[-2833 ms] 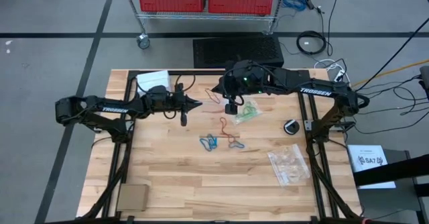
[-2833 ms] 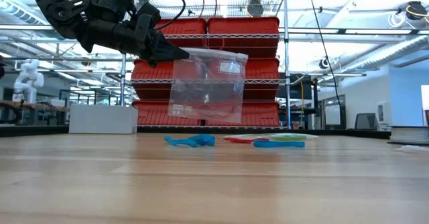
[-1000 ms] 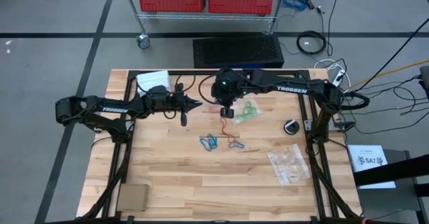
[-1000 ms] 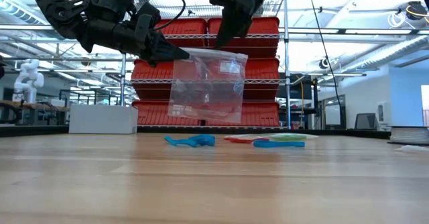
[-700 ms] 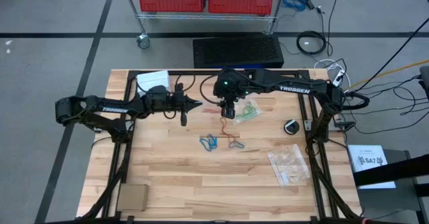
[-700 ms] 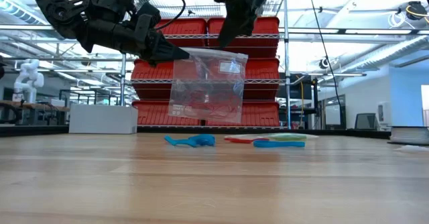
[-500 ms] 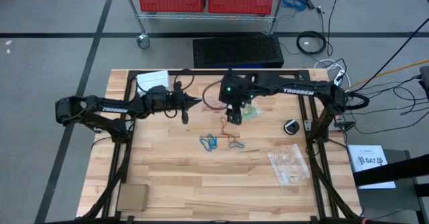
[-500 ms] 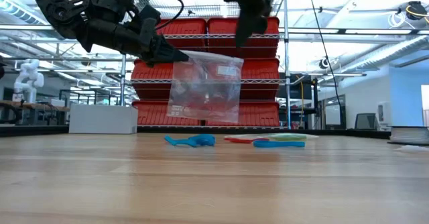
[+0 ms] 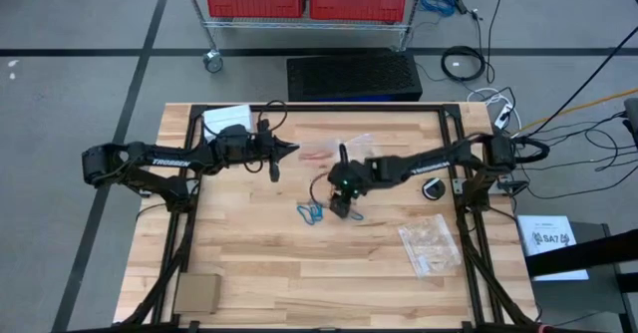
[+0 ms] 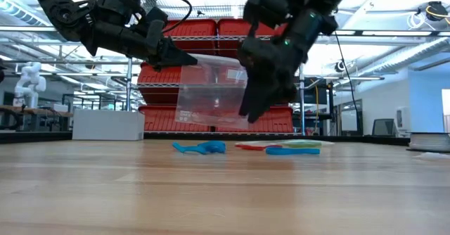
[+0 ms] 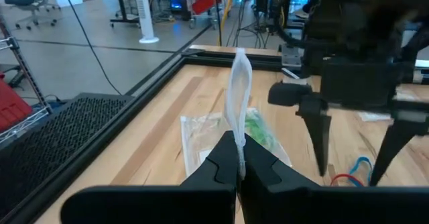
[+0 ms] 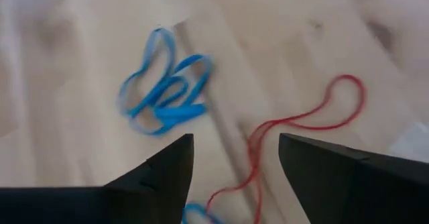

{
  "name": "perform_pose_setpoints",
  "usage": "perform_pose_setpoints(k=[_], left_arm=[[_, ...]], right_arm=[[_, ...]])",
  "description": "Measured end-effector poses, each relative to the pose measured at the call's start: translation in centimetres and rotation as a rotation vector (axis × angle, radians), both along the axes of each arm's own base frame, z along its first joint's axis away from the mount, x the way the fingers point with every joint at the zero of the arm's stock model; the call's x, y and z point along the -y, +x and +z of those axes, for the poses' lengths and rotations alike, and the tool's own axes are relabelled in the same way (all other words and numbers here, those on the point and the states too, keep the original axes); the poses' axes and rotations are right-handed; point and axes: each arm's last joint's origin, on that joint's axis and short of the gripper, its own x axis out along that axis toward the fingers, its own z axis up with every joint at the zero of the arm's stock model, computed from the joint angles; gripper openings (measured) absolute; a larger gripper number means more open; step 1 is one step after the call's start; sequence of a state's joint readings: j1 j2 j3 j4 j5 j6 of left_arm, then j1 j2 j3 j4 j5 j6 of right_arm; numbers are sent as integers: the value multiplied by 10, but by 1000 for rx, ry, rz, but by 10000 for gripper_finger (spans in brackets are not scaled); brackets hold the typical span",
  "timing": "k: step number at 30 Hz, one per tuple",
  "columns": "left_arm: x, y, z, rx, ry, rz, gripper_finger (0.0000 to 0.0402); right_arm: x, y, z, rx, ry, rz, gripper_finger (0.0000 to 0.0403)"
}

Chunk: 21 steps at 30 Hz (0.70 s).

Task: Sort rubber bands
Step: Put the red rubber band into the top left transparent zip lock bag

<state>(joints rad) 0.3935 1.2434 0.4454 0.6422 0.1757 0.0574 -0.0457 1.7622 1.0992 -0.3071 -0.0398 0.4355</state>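
**Right gripper down over red band, left holding bag up**

High view: right gripper (image 9: 344, 205) low over table centre, right by the rubber bands (image 9: 311, 212); blue cluster just beside it, red loop mostly hidden under the arm. Left gripper (image 9: 282, 151) well apart toward the far-left side, clamped on a clear plastic bag (image 9: 317, 155) hanging off its tip. Second bag (image 9: 429, 246) lying near right edge of table (image 9: 249, 263), untouched.

Low view: right gripper (image 10: 252, 107) angled down, tips above the wood, not yet touching. Blue bands (image 10: 200, 148) and red and green bits flat on table beyond. Bag (image 10: 213, 93) dangling in air from left gripper (image 10: 184, 57), mouth side near the right arm.

Left wrist view: fingers (image 11: 221, 158) pressed together on bag's top edge (image 11: 240, 90); bag with green bands (image 11: 258, 131) lying flat on table beyond.

Right wrist view: fingers (image 12: 167, 167) spread wide, red band (image 12: 298, 123) running between them, blue bands (image 12: 167, 96) just off to one side.

Judgement: to grab cleanly, drop straight down, keep only the red strand between tips, avoid snagging blue. Close right at wood level; thin band likely to slip otherwise. Keep bag steady for drop-in.
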Motion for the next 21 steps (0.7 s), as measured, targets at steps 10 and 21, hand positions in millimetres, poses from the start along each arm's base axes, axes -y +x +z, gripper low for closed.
perform_pose_setpoints(k=[10,21], left_arm=[[0,0,0,-1,-1,-2,2],[0,0,-1,-10,-4,-4,2]], right_arm=[[-9,-8,-20,49,-109,-154,163],[-13,0,-58,-32,-119,-145,157]])
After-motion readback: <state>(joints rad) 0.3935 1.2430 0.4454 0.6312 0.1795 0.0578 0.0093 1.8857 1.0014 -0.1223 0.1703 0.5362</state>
